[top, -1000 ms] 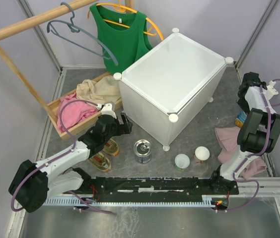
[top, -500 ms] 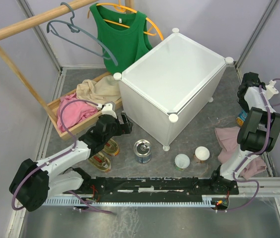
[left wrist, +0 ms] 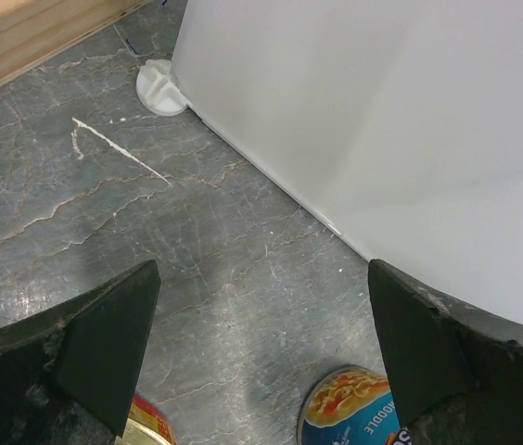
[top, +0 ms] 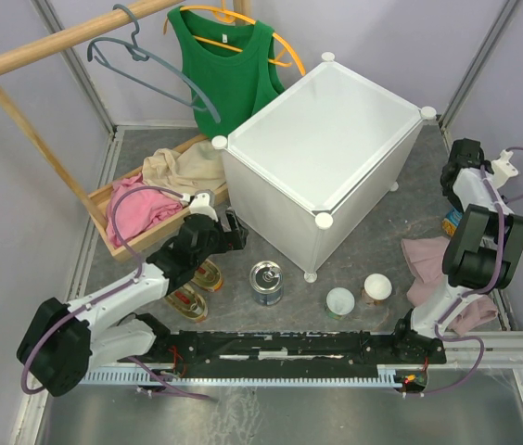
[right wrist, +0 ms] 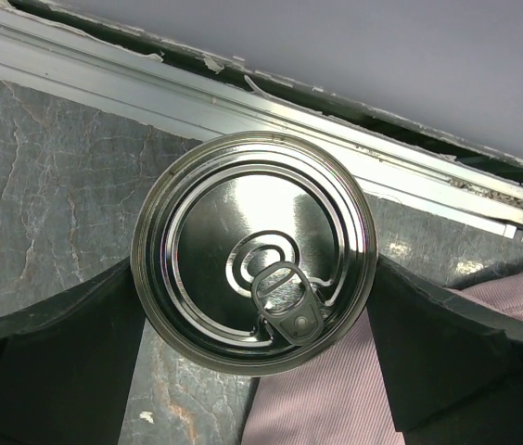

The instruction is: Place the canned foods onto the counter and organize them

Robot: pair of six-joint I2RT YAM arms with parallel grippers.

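At the far left, a wooden tray [top: 113, 232] heaped with clothes is seen, and a green top [top: 224, 69] is hung behind it. Just right of the tray, the left end effector [top: 232, 229] is held low over the grey tabletop [top: 373, 232], close to the near-left wall of the counter [top: 322, 148]. In the left wrist view its fingers [left wrist: 104, 343] are spread wide apart and nothing is gripped between them. Bare tabletop [left wrist: 197, 232] is framed in the gap, and the counter [left wrist: 382, 139] is seen rising just beside it.

Under the left arm, two oval gold tins [top: 208, 275] are laid side by side on the tabletop. To their right, a tall blue-labelled can [top: 266, 282] is stood upright near the counter's front corner leg. Its label [left wrist: 350, 422] is caught at the lower edge of the left wrist view. Further right, two white-lidded cans [top: 340, 300] are set just beside each other on the tabletop.

At the far right, a pink cloth [top: 428, 264] is crumpled on the tabletop, and a second tall can [top: 451, 222] is stood beside it, near the side wall. The right end effector [top: 449, 206] is positioned over this can. In the right wrist view the can [right wrist: 254, 252] is bracketed by the fingers [right wrist: 48, 371], which are set wide apart on either side. Whether they touch the can's wall cannot be told, as that wall is hidden by the lid.
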